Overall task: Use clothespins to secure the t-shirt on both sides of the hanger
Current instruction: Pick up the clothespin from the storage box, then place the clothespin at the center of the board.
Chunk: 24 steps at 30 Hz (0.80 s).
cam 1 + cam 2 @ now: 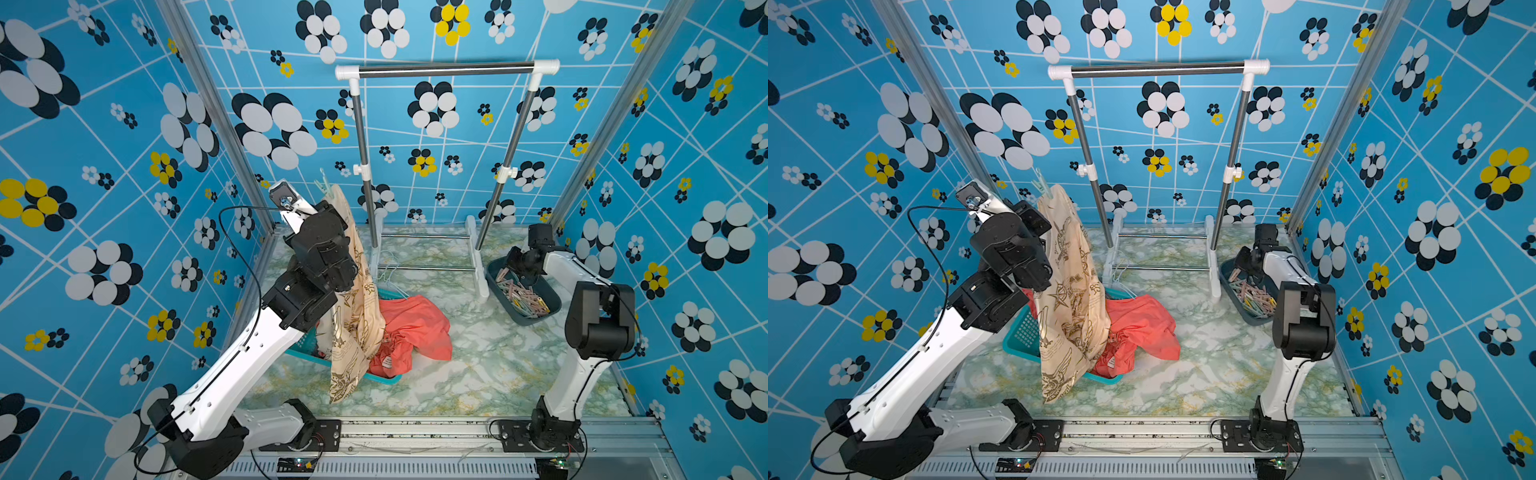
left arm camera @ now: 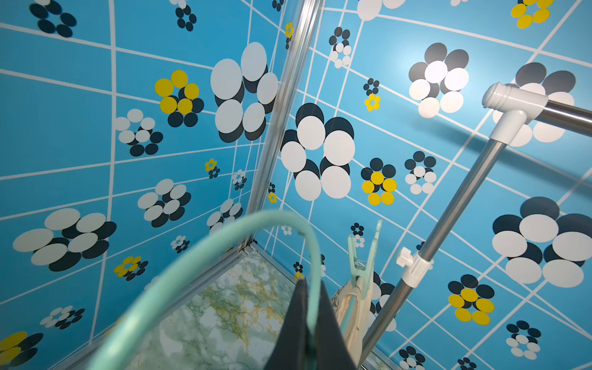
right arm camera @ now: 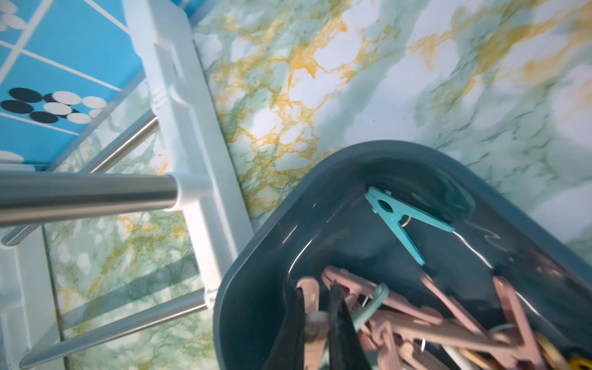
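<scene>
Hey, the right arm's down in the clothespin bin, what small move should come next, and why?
Probably lift the right end effector straight up out of the bin. It looks closed on a beige clothespin among tangled pins, and the t-shirt on the hanger in the left end effector shows only one mint clothespin.

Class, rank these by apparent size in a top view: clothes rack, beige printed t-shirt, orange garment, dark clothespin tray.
1. clothes rack
2. beige printed t-shirt
3. orange garment
4. dark clothespin tray
T-shirt hangs nearer the camera: 2 versus 3 unsure.
</scene>
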Each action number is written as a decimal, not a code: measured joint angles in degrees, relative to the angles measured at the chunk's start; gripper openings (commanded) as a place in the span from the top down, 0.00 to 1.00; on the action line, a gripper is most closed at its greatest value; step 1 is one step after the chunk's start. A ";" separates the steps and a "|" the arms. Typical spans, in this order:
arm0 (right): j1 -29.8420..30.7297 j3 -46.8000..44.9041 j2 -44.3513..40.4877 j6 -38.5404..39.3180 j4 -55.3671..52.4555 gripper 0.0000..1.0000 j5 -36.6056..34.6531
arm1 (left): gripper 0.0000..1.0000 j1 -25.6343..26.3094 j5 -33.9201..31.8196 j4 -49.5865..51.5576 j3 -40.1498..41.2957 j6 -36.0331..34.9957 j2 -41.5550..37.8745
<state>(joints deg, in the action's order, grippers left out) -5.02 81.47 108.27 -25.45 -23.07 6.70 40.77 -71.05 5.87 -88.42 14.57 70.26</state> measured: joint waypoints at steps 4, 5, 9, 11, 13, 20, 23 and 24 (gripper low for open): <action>0.00 -2.38 -6.47 0.90 -1.09 1.00 -0.83 | 1.00 0.24 -0.87 0.46 0.00 1.77 -0.11; 0.00 -3.19 -8.22 1.05 -1.62 1.00 -1.22 | 1.00 0.24 -1.03 0.52 0.02 2.49 -0.26; 0.72 -7.21 -15.72 1.90 -4.87 1.00 -3.34 | 1.00 0.52 -3.80 0.52 0.63 4.17 -1.07; 2.43 -8.83 -19.10 2.62 -7.54 1.00 -5.03 | 1.00 0.63 -5.84 0.52 0.61 4.26 -1.05; 5.64 -10.19 -22.08 3.45 -10.21 1.00 -7.10 | 1.00 0.63 -7.72 0.52 0.39 3.78 -0.52; 25.46 -18.49 -28.02 3.91 -18.14 1.00 -15.08 | 1.00 1.01 -9.25 0.33 -0.87 -0.85 2.56; 30.84 -21.35 -26.32 3.54 -21.64 1.00 -18.51 | 1.00 1.01 -6.45 -0.55 0.39 -2.23 1.95; 32.22 -21.86 -25.16 3.39 -22.49 1.00 -19.52 | 1.00 1.01 -5.64 -0.83 1.05 -2.38 1.57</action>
<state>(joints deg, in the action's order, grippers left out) 27.20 59.61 83.11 -22.06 -45.56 -12.82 41.78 -76.69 5.04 -87.37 12.19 71.83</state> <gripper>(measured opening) 0.115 0.072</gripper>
